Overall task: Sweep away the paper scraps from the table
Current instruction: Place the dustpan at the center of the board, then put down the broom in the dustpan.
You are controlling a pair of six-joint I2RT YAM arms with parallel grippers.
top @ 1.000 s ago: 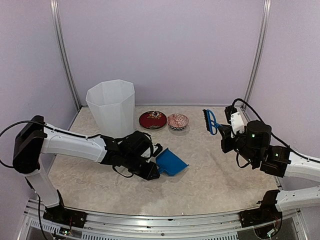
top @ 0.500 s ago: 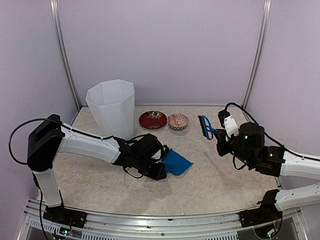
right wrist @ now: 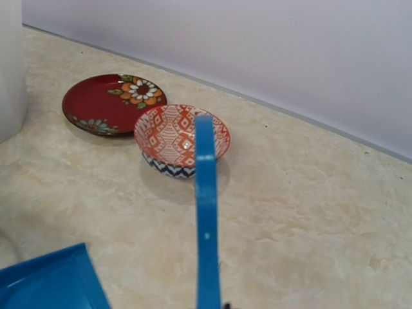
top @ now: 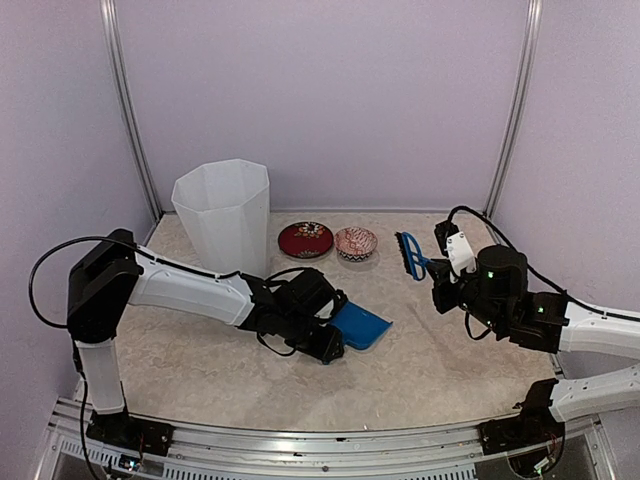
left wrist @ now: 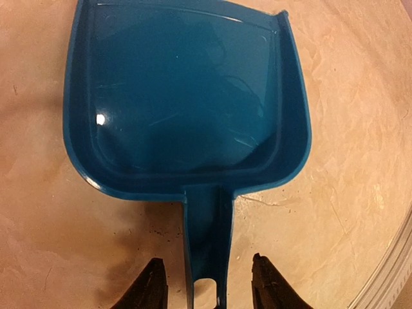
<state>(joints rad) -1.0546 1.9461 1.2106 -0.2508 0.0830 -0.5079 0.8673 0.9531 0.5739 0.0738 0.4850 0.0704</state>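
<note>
Left wrist view: left tool (left wrist: 207, 261) stands wide astride the dustpan handle (left wrist: 206, 225), not gripping; the dustpan (left wrist: 180, 103) lies empty on the bench (top: 440, 350). Right of the dustpan, right tool (top: 438, 270) clamps the brush (top: 410, 252). No paper scraps show anywhere; light, soft wads, likely better swept than pinched.

Overhead cam sits high behind the arm bases (top: 110, 425) and faces the back wall (top: 320, 100), far enough off to catch the whole table (top: 430, 350). Left wrist cam is way closer, pointing nearly straight down at the blue dustpan (left wrist: 187, 103), which fills most of its frame. Right wrist cam rides low and looks across the tabletop toward the same wall, with the blue brush (right wrist: 206, 212) running up the middle and the patterned bowl (right wrist: 181, 136) and red plate (right wrist: 112, 103) beyond. All three catch the dustpan — the right wrist one only gets a corner, bottom left.
</note>
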